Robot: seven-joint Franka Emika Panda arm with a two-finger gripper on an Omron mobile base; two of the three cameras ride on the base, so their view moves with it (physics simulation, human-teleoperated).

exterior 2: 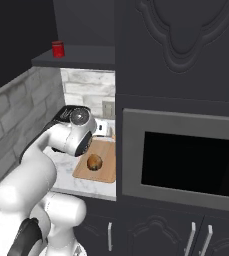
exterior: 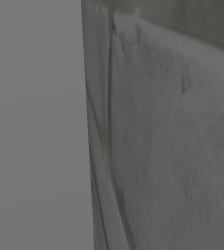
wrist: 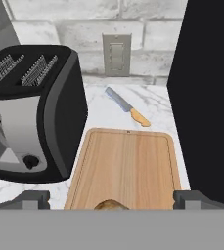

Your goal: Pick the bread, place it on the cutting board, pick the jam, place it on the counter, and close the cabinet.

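On the table (wrist: 108, 110), the cutting board (wrist: 125, 166) lies at the centre of the hand view, with the bread (wrist: 111, 205) near its middle. The toaster (wrist: 30, 112) stands at 9 o'clock of the board, just beside it. The knife (wrist: 128, 106) lies at 12 o'clock, between board and wall, below the wall outlet (wrist: 116, 53). In the right base view, the jam (exterior 2: 58, 49) stands on the cabinet shelf (exterior 2: 86, 56) at 11 o'clock above the board, and the microwave (exterior 2: 186, 160) sits at 3 o'clock.
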